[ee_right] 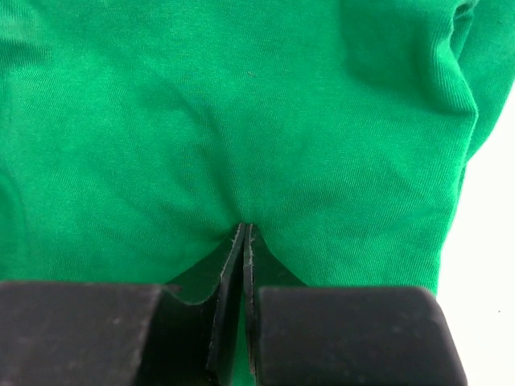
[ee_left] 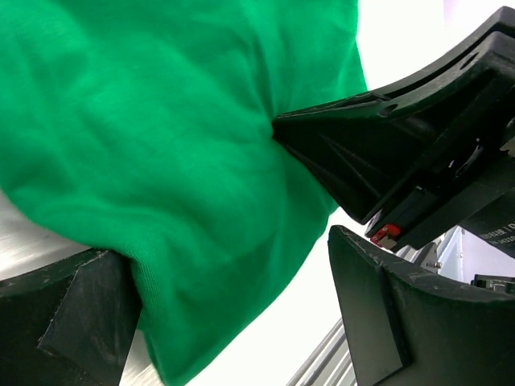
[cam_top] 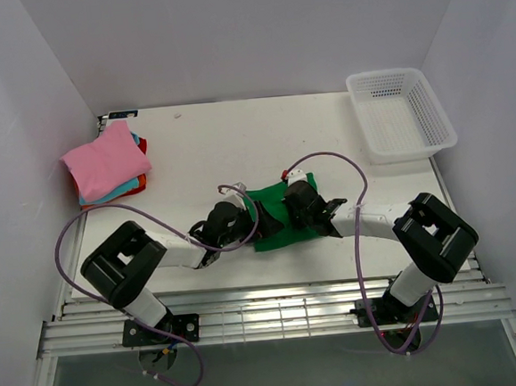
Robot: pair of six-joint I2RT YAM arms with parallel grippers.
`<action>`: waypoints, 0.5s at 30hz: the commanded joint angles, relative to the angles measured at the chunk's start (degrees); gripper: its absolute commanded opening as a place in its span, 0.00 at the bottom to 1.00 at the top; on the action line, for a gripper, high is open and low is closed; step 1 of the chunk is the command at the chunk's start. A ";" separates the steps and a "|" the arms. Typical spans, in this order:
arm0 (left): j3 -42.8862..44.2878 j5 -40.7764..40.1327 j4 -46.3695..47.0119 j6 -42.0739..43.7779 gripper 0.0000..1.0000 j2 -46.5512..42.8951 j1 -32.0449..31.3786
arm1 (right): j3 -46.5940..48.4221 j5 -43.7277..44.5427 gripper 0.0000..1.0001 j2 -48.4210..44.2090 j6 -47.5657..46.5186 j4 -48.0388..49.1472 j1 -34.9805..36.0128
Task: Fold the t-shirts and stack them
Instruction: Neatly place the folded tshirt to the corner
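Out across the white table point(cam_top: 235, 132) first. At the far right, a white mesh basket point(cam_top: 401, 115). In the far left corner, a stack of folded t-shirts point(cam_top: 108, 164), pink on top, teal-blue and orange-red peeking out beneath. Down at the near middle, between the two arms, the green t-shirt point(cam_top: 278, 216), a compact patch that looks partly folded, well apart from the stack.

Closing in now on the right gripper point(ee_right: 244, 241). Clamped tight, with a small pinch of green cloth nipped between the jaws and wrinkles fanning out from the bite. Over to the left gripper point(ee_left: 233, 322). Spread wide, with green cloth bulging in between the fingers point(ee_left: 72, 322) but nothing squeezed, just one pad against the shirt's rounded fold.

Reads as a fold in progress, with stacking of the green one not yet done. Looks light, thin and limp: bound to sag and drape from any single pinch, to bunch rather than slide, with nothing breakable. Best taken at an edge or corner, through every layer, with a second pinch further along that same edge to keep the fold square. Mid-panel grab? Probably just a tent of the top layer.
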 commanded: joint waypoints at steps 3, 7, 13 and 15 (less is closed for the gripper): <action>0.73 -0.12 -0.52 -0.73 0.98 3.19 -1.96 | -0.95 -3.89 0.08 0.47 1.61 0.33 0.76; 1.43 -1.44 1.85 -0.82 0.98 5.12 -2.39 | -1.30 -4.06 0.08 -0.50 1.78 0.16 1.12; 1.87 -3.89 4.40 -1.35 0.97 8.20 -3.01 | -2.00 -4.33 0.08 -1.55 2.14 0.24 1.73; 1.44 -6.09 4.67 -1.79 0.88 8.56 -3.10 | -2.26 -4.41 0.08 -1.90 2.22 0.24 1.73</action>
